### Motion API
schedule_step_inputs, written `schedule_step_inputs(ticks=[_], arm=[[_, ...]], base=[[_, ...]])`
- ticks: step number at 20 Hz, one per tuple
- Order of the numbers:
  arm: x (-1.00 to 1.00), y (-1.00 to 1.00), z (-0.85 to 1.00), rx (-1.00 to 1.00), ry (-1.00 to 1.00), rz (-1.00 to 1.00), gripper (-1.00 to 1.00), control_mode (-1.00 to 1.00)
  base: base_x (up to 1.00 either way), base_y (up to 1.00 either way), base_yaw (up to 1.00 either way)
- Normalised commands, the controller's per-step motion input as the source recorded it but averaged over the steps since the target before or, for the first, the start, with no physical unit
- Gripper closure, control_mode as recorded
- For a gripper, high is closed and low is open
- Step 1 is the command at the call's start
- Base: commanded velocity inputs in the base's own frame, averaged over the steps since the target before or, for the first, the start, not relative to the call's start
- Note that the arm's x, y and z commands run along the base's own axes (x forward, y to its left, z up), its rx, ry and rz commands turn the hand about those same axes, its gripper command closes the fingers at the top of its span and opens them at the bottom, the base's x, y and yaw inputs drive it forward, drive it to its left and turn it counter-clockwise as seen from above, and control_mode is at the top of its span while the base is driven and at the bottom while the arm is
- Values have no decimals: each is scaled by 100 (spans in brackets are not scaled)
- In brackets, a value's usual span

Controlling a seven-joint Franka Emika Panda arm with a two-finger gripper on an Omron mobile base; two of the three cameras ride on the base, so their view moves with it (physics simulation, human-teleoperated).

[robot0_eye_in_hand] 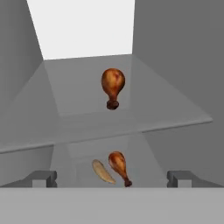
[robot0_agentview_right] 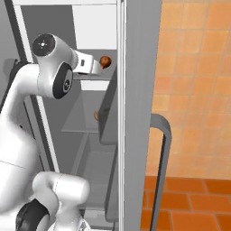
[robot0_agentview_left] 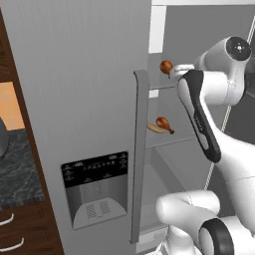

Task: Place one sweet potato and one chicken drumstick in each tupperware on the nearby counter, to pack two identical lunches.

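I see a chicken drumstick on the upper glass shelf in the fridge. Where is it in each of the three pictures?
Left base view: upper drumstick at upper right, just left of the white arm.
Right base view: the same drumstick at upper middle, just beyond the gripper's end.
Hand view: it lies at centre, on the upper glass shelf.
Shared landmark: that glass shelf, with a second drumstick on the shelf below.
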Motion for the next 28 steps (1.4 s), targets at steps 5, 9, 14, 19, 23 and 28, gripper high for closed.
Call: schedule_step_inputs(ticks=[5, 9, 14, 19, 23, 28], arm=[[99, -8, -20, 0, 7, 0, -100, -100], [100, 0, -19, 0, 9, 0, -100, -100], [82, 0, -10, 0, 0, 0, -100, -100], [74, -1, -20, 0, 0, 0, -100, -100], [58, -1, -21, 0, 0, 0, -100, -100], [28, 0, -40, 0, 2, 0, -100, -100]], base=[[0, 0, 0], [0, 0, 0], [0, 0, 0], [0, 0, 0], [0, 0, 0], [0, 0, 0]])
